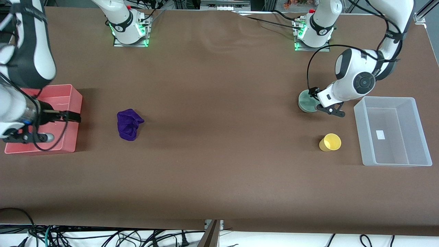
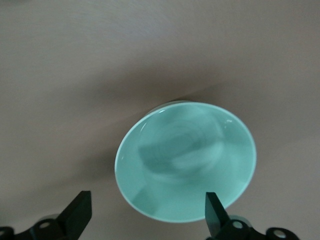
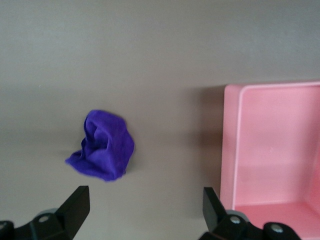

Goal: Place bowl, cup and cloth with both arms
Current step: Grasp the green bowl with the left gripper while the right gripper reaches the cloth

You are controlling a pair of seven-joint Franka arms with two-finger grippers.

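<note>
Table [image 1: 219,171]: brown, bearing everything; I read clock directions on the front view, 12 at my bases.

Clear bin [image 1: 415,130]: at about 3 o'clock, at my left arm's end, empty; I judge it the likely home for the crockery, since bowl and cup both sit beside it.

Pink bin [image 1: 73,103]: at 9 o'clock, at my right arm's end, nothing visible inside; the cloth lies close by, so I judge it goes there.

Cloth [image 1: 129,124]: purple, bunched in a wrinkled lump, resting on the table at about 9 o'clock, between the pink bin and the centre.

Bowl [image 1: 307,101]: pale green, upright on the table at about 2 o'clock, farther from the front camera than the cup and near the clear bin.

Cup [image 1: 330,142]: yellow, on the table at about 4 o'clock, near the clear bin's long wall and apart from the bowl; I cannot tell whether it stands or tilts.

Left gripper [image 2: 145,212]: low at the bowl, fingers spread wide, one finger at the rim's edge and the other outside it; I judge I am lining up to pinch the wall.

Right gripper [image 3: 142,207]: over the pink bin's edge, fingers spread wide, holding nothing; the cloth is ahead in its wrist view, so I judge it is my next reach.
</note>
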